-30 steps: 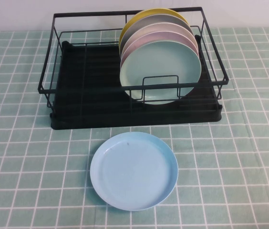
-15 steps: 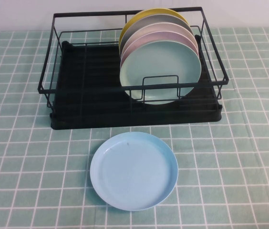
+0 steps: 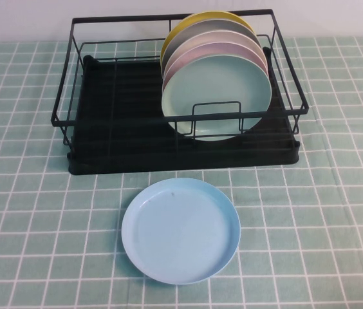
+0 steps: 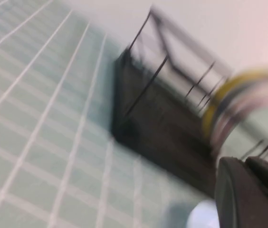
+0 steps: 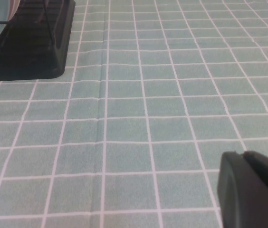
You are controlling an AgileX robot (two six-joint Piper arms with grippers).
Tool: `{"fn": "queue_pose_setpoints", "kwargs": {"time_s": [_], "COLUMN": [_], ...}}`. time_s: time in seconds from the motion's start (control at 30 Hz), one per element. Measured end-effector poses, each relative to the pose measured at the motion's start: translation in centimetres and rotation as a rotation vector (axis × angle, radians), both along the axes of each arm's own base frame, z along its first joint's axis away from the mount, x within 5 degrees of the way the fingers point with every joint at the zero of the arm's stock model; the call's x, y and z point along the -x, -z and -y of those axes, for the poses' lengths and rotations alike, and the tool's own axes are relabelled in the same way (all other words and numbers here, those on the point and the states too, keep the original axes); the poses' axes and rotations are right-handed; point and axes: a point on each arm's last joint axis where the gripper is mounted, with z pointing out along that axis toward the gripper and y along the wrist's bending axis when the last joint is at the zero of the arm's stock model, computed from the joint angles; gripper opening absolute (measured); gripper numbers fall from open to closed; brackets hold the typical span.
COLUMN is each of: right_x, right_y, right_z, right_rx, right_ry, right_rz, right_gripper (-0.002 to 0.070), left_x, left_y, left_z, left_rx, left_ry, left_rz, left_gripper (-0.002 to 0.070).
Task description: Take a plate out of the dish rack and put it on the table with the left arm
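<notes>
The desk (image 3: pixel 336 212), covered in teal-green checked cloth, carried the dish rack (image 3: pixel 104 138) at its far side. The rack was a black wire frame over a black tray base, with upright dividers. Five plates stood on edge in its right half, leaning back one against the next. The plate (image 3: pixel 217 96), pale mint-green, was the frontmost of these, its face turned toward the robot and its lower edge hidden behind the front wire loop. A sky-blue plate (image 3: pixel 180 230) lay flat on the desk, near the rack's front and apart from it.

The mint plate was judged rigid, light and smooth, hence likely slippery under a narrow pinch. Whether it was breakable could not be told. The upper rim was judged the best place to take hold, since it stood free of the wires and of the pink plate (image 3: pixel 201 55) behind it only at the very edge. A straight upward lift was judged necessary to clear the front loop.

Neither arm was seen in the high view. In the left wrist view, part of the left tool (image 4: pixel 250 192) was seen with the rack's left end ahead of it; the picture was smeared. The right tool (image 5: pixel 250 190) was held low over bare cloth beside the rack's corner. For both tools, spread or pressed together could not be told.
</notes>
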Motion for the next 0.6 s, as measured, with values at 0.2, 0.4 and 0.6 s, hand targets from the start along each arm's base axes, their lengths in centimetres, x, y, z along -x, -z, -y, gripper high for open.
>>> {"fn": "queue_pose_setpoints", "kwargs": {"time_s": [0.2, 0.4, 0.6], "right_x": [0.0, 0.0, 0.0], "right_y": [0.0, 0.0, 0.0], "right_z": [0.0, 0.0, 0.0], "right_rx": [0.000, -0.001, -0.002], "right_ry": [0.000, 0.000, 0.000], "right_rz": [0.000, 0.000, 0.000], "right_gripper": [-0.0018, -0.0018, -0.0018], "left_x": [-0.1, -0.1, -0.2], "left_y": [-0.9, -1.2, -2.4], "left_z": [-0.3, -0.4, 0.5], "left_rx": [0.126, 0.169, 0.098], "left_ry": [-0.032, -0.046, 0.038], "left_rz": [0.081, 0.115, -0.107], "left_gripper": [-0.0004, -0.0004, -0.0004]}}
